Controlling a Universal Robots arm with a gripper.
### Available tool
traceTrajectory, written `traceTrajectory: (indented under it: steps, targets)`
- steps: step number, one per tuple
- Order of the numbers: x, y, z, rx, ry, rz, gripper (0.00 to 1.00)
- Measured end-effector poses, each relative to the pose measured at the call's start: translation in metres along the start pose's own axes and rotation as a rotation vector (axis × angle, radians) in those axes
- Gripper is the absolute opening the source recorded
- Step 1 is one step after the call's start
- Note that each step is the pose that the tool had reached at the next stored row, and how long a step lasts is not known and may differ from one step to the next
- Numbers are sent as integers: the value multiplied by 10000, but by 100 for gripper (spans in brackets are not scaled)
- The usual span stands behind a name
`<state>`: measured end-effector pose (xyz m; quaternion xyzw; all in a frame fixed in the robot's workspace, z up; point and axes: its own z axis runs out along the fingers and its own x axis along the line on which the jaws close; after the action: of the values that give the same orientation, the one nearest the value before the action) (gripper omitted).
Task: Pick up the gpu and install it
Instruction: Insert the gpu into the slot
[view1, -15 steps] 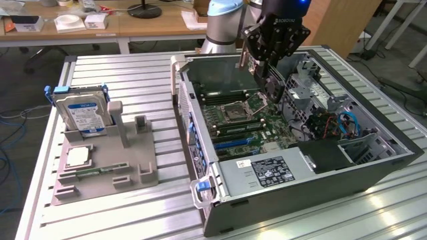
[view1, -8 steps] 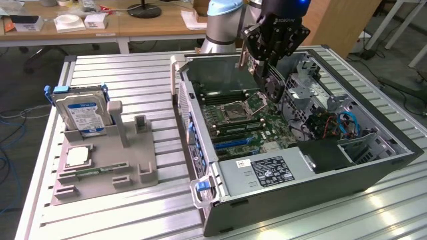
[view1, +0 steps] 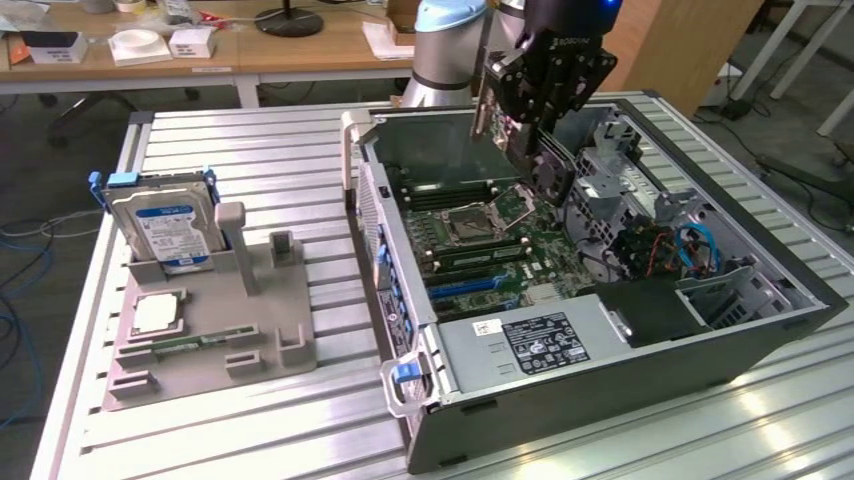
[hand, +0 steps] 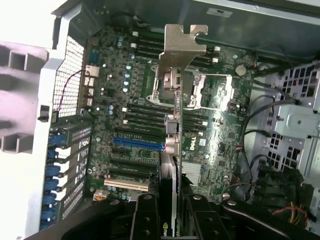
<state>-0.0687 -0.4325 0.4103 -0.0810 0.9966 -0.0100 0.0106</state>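
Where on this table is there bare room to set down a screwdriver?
Bare table slats on the far side of the grey fixture; the strip on the fixture's near side; the corner in front of the case at the exterior view's right. Crowded: the fixture itself, and inside the case, where the gripper holds the gpu over the motherboard.

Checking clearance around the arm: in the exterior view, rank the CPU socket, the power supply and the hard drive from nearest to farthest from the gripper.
From the gripper, which holds the gpu:
1. CPU socket, just below, inside the case.
2. Power supply, at the case's near end.
3. Hard drive, outside the case, exterior view's left.
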Motion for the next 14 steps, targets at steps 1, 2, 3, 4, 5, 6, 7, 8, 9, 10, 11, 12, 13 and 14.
traceTrajectory:
  steps: [1, 2, 3, 4, 5, 6, 7, 8, 9, 10, 11, 12, 13, 14]
  targets:
    - [0, 0, 0, -3, -4, -179, 26]
    - [0, 0, 0, -7, -7, -333, 26]
    - [0, 0, 0, -9, -11, -484, 26]
    - [0, 0, 0, -13, -14, -633, 26]
    - [0, 0, 0, -16, -17, -794, 26]
    - [0, 0, 0, -19, -21, -946, 26]
    - [0, 0, 0, -22, -24, -1100, 26]
    - [0, 0, 0, -25, -28, -1256, 26]
    - [0, 0, 0, -28, -31, -1413, 26]
    - [0, 0, 0, -31, -34, -1582, 26]
    - [1, 0, 0, -35, -38, -1757, 26]
    - [0, 0, 0, -38, -42, -1905, 26]
    - [0, 0, 0, -40, -45, -2046, 26]
    - [0, 0, 0, -43, -48, -2195, 26]
